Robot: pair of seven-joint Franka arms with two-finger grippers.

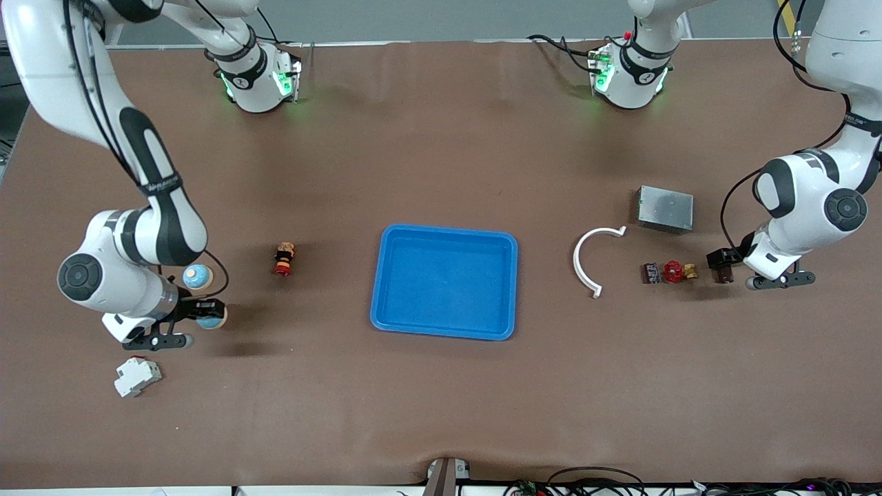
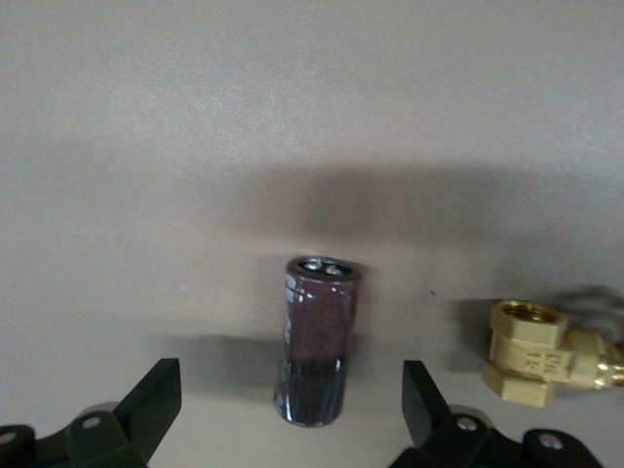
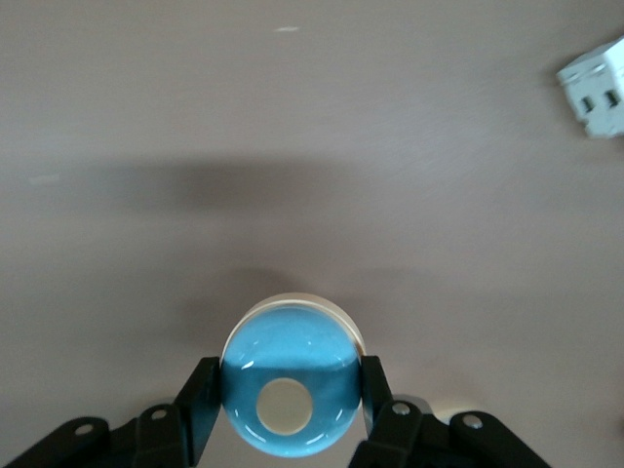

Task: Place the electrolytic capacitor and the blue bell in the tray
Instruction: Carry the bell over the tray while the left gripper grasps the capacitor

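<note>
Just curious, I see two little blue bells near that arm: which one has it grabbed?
The blue bell nearer the front camera, clamped in the right gripper. The other bell stands free on the table, farther from the camera, touched by nothing.

Bright-blue tray (image 1: 386, 289), blue bell (image 3: 290, 390) with cream spot, dark maroon capacitor (image 2: 315, 341).

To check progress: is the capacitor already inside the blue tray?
No, the capacitor lies on the table between the left claw's open fingers.
</note>
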